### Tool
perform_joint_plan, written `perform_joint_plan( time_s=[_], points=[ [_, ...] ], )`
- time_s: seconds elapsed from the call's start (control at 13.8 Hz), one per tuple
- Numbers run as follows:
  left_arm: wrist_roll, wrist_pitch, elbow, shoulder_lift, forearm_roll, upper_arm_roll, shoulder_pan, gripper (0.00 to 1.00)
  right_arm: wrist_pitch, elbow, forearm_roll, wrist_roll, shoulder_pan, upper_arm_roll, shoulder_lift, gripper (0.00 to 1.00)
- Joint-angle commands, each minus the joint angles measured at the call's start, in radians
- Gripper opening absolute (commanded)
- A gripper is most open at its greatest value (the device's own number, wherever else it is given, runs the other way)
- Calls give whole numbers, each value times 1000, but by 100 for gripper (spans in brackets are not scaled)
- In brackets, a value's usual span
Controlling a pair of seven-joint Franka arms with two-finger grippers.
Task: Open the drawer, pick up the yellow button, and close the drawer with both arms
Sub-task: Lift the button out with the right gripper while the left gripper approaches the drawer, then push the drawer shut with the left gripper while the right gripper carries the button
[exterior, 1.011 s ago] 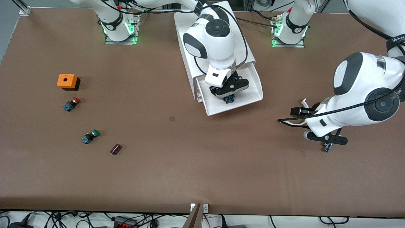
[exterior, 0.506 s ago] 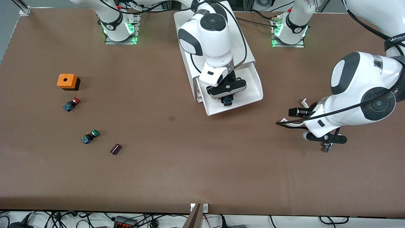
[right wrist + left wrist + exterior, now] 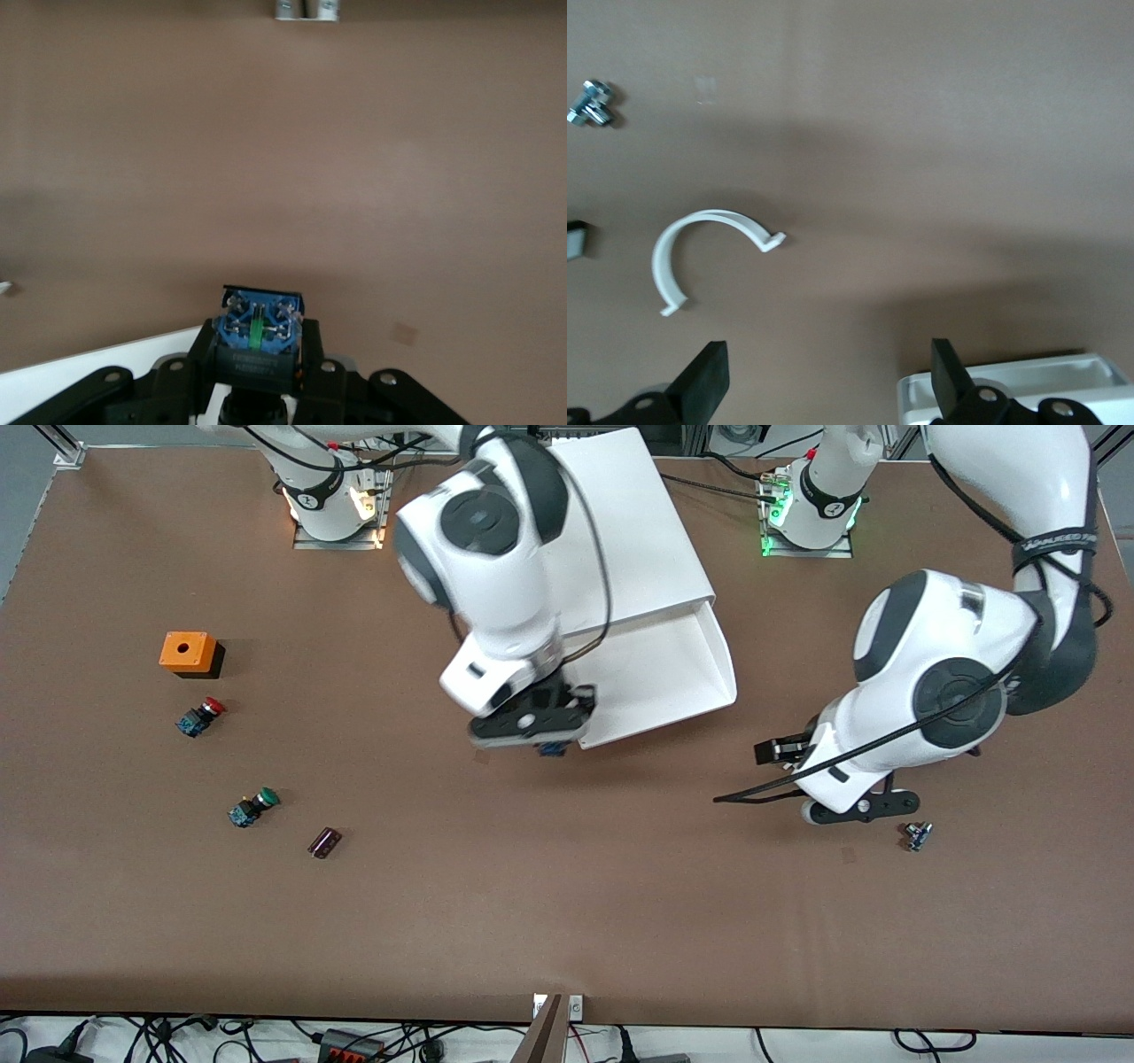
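- The white boxy cabinet [image 3: 620, 522] stands mid-table between the arms' bases, its wide shallow white plastic top drawer [image 3: 673, 673] pulled out toward the front camera and empty.
- The right gripper [image 3: 547, 735] hangs over the drawer's front lip, clamped on the small push button with a dark blue-black body [image 3: 259, 329]; its cap is hidden.
- The left gripper [image 3: 828, 376] hovers spread wide and empty above the table toward the left arm's end, near a white curved plastic clip [image 3: 700, 252].
- Judged stage: the button is out; next it must be set down on clear table and the drawer pushed shut squarely by its lip.
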Motion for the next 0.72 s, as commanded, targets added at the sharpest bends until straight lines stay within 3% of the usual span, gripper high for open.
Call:
perform_joint_plan(
  time_s=[0.0, 0.36, 0.65],
  points=[
    [-154, 104, -65, -7, 14, -44, -27, 100, -66, -14, 34, -86, -67, 16, -3, 0],
    [-181, 297, -187, -4, 14, -44, -78, 100, -114, -134, 34, -245, -185, 12, -5, 0],
    [-279, 330, -221, -1, 15, -44, -141, 100, -103, -249, 35, -400, -289, 13, -26, 0]
  ],
)
